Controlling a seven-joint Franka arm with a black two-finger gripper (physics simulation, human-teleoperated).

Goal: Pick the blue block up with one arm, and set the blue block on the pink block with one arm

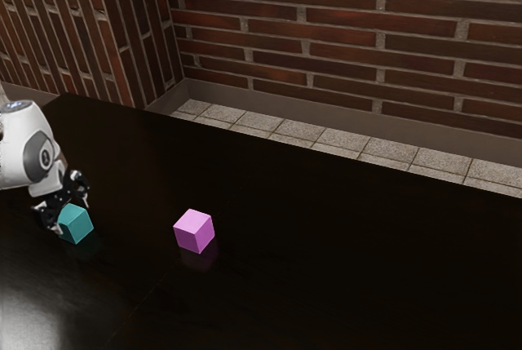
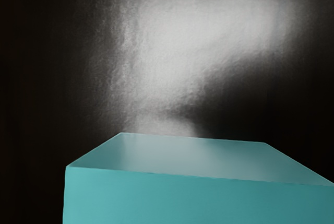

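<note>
The blue block (image 1: 76, 223), teal in colour, sits at the exterior view's left on the dark table (image 1: 326, 268). My gripper (image 1: 62, 208) is down at it, its black hand right against the block's upper left side. In the wrist view the blue block (image 2: 193, 187) looms large just under the hand, its top face and one side showing. The pink block (image 1: 194, 230) rests on the table to the right of the blue one in the exterior view, about three block widths away, and nothing lies on top of it.
A brick wall (image 1: 342, 32) with a stone ledge (image 1: 342, 142) runs behind the table's far edge. The white arm (image 1: 24, 154) enters at the exterior view's left. Glossy table surface stretches between and in front of the two blocks.
</note>
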